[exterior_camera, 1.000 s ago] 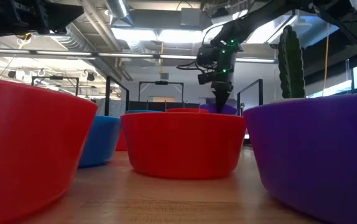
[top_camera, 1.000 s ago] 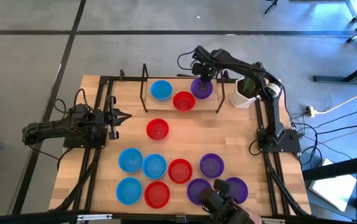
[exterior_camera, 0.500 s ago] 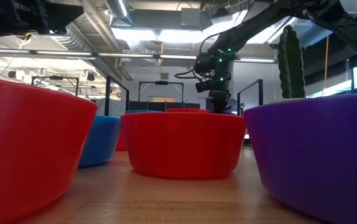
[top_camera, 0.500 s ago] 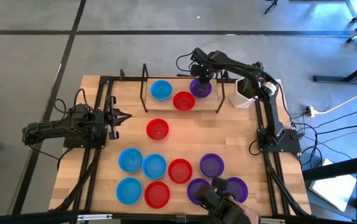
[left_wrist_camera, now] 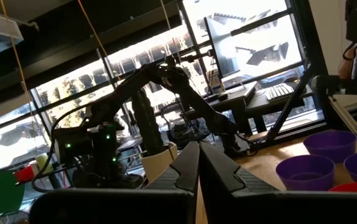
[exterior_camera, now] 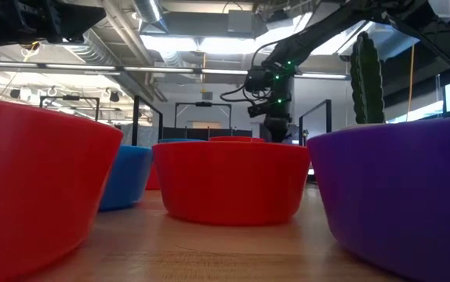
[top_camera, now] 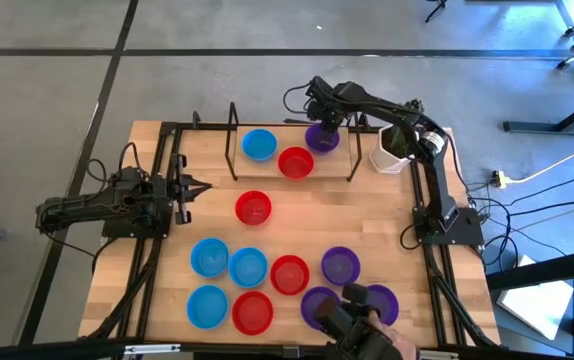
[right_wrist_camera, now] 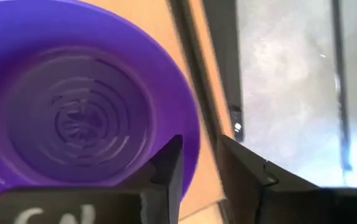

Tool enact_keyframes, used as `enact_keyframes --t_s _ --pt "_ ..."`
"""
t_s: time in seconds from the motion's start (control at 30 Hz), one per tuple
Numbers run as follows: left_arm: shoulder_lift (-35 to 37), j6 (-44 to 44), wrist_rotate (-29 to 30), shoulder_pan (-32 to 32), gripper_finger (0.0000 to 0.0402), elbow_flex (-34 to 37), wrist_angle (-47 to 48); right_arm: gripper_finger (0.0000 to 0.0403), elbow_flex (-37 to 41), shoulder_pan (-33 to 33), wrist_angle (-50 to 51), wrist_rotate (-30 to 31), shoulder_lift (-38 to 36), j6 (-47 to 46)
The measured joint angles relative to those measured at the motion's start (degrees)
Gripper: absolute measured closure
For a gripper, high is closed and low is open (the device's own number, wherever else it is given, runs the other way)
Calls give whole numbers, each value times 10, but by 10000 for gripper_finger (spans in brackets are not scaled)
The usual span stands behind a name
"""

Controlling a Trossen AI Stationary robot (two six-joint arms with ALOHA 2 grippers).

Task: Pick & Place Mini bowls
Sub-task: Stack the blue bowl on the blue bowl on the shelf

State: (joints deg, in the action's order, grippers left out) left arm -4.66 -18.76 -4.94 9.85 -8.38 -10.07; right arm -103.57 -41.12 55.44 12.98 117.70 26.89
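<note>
While the right gripper [top_camera: 324,124] hangs low over the purple bowl [top_camera: 322,139], its fingers [right_wrist_camera: 169,168] stand parted astride that bowl's rim, one inside and one outside, seemingly no longer pinching it. That bowl sits at the far edge of the table [top_camera: 157,270], just beside the red bowl [top_camera: 295,161], with a blue bowl [top_camera: 258,144] beyond the red one. This looks like the release step of a placement. Next the arm should lift straight up clear of the rim, then go for another bowl. Well away from the purple bowl, the left gripper [top_camera: 192,187] waits pressed together, holding nothing.
</note>
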Motion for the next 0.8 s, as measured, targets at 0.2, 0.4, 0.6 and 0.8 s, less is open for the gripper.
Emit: enact_keyframes --t_s 0.2,0.4,0.6,0.8 --pt "0 0 0 0 393 0 0 292 -20 2 8 3 -1 -18" --pt "0 0 0 0 393 0 0 291 -74 16 42 -25 -1 -27" --pt "0 0 0 0 393 0 0 291 -180 52 130 -136 -2 -43" --pt "0 1 0 0 393 0 0 312 -278 123 119 -209 -43 -61"
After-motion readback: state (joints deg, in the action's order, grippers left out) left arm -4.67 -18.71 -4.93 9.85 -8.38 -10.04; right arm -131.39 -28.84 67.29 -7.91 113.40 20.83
